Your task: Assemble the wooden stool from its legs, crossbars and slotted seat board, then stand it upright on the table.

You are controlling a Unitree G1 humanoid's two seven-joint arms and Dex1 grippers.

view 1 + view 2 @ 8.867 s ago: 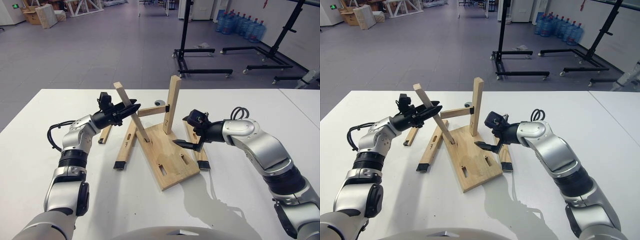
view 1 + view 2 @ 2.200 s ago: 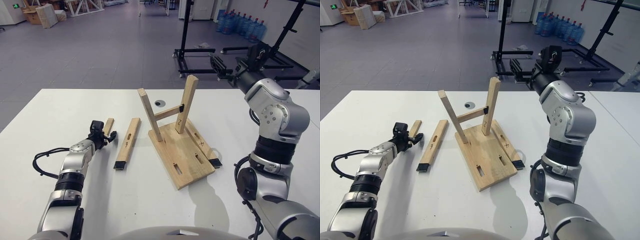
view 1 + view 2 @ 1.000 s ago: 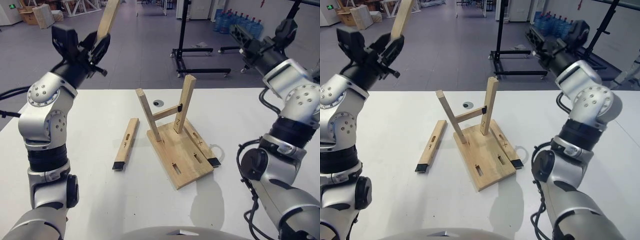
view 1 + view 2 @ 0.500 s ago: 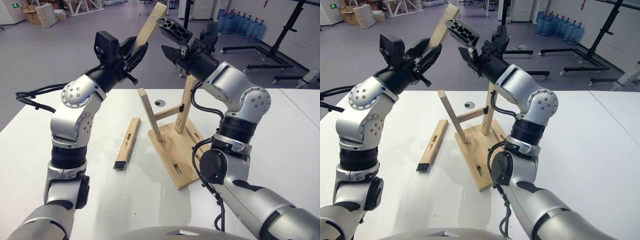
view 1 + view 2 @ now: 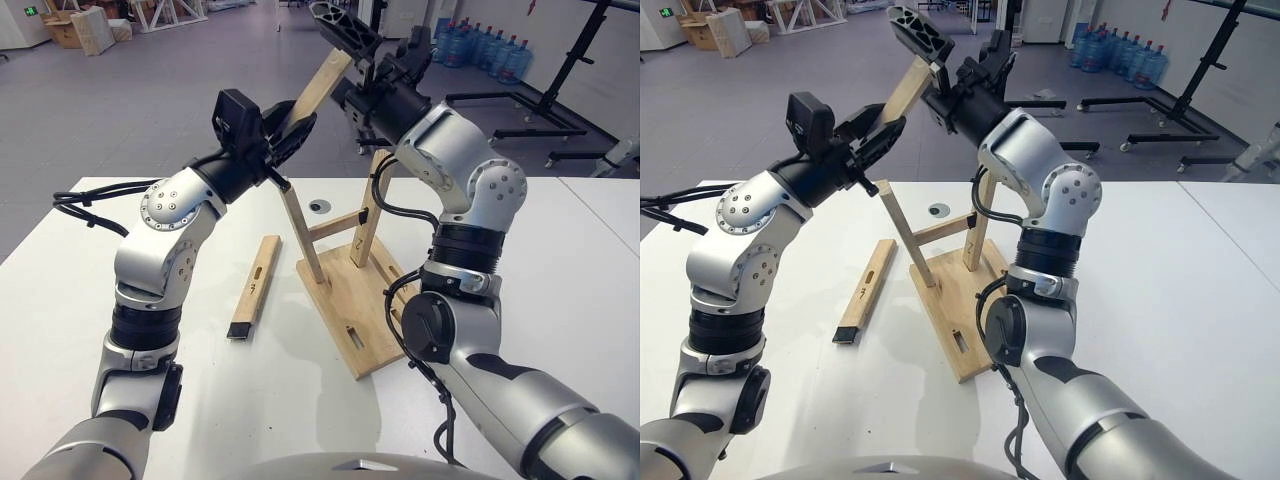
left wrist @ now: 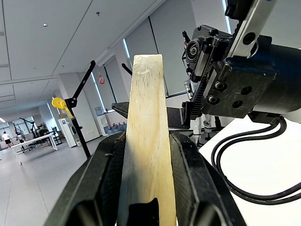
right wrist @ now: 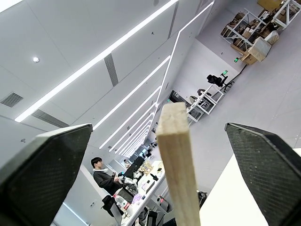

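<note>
My left gripper (image 5: pixel 285 135) is shut on a short wooden crossbar (image 5: pixel 318 90) and holds it slanting high above the table. The bar's lower half sits between the left fingers (image 6: pixel 106 183). My right gripper (image 5: pixel 330 55) stands wide open around the bar's upper end (image 7: pixel 176 155), its fingers (image 7: pixel 42 174) well apart from the wood. On the table lies the slotted seat board (image 5: pixel 375 330). Two legs (image 5: pixel 300 235) (image 5: pixel 372 205) stand in the board, joined by a crossbar (image 5: pixel 335 225). A loose leg (image 5: pixel 253 285) lies left of the board.
A round cable hole (image 5: pixel 318 206) sits in the white table (image 5: pixel 560 330) behind the board. Black wheeled racks (image 5: pixel 545 100) and water bottles (image 5: pixel 490 55) stand on the floor beyond the far edge. There is free room on the table's front and right side.
My left arm has swung the crossbar to the right. My right gripper has risen, and the bar's upper end now lies between its open fingers.
</note>
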